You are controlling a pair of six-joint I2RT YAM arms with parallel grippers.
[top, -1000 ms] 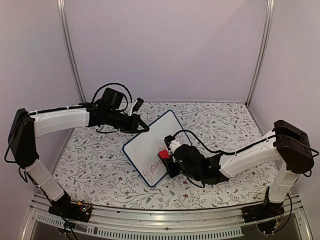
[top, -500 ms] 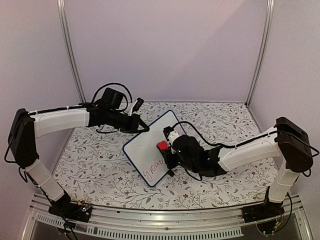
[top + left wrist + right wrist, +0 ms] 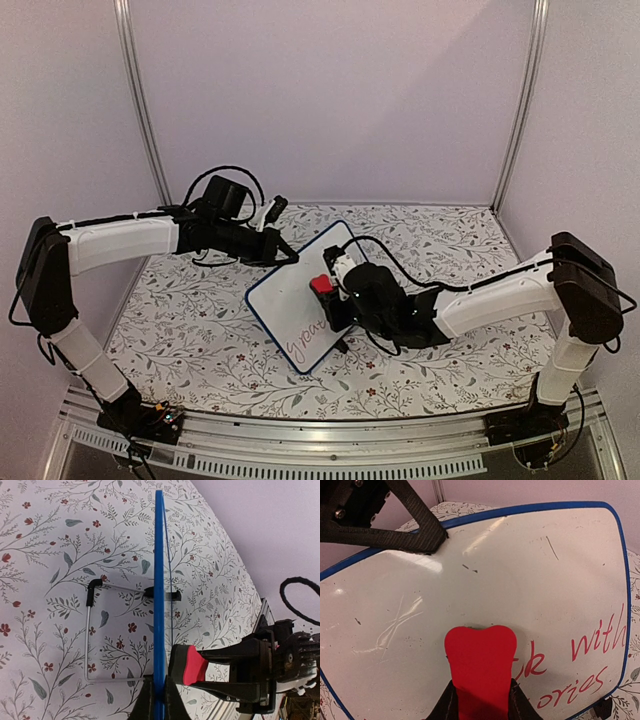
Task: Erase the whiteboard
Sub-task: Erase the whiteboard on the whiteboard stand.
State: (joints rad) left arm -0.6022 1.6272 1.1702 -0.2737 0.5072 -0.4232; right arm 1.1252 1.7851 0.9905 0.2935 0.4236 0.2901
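Red eraser (image 3: 321, 284): pressed flat against the face of the whiteboard (image 3: 285, 300), just off the face's centre toward 1 o'clock in the top view; at 6 o'clock of the face in the right wrist view (image 3: 480, 665).
whiteboard: stood tilted on edge at the middle of the table (image 3: 200, 330), its blue rim seen edge-on from the left wrist (image 3: 159, 580).
red handwriting (image 3: 310, 335): lay toward 6 o'clock of the board from above and at 4 o'clock in the right wrist view (image 3: 590, 650); the rest of the face was white, with faint smears.
left gripper (image 3: 292, 258): jaws pinched tight on the board's rim, at 11 o'clock of the board from above.
right gripper (image 3: 330, 292): jaws narrow, clamped on the red eraser from both sides.
wire stand (image 3: 87, 630): propped behind the board, at 9 o'clock of the rim in the left wrist view.
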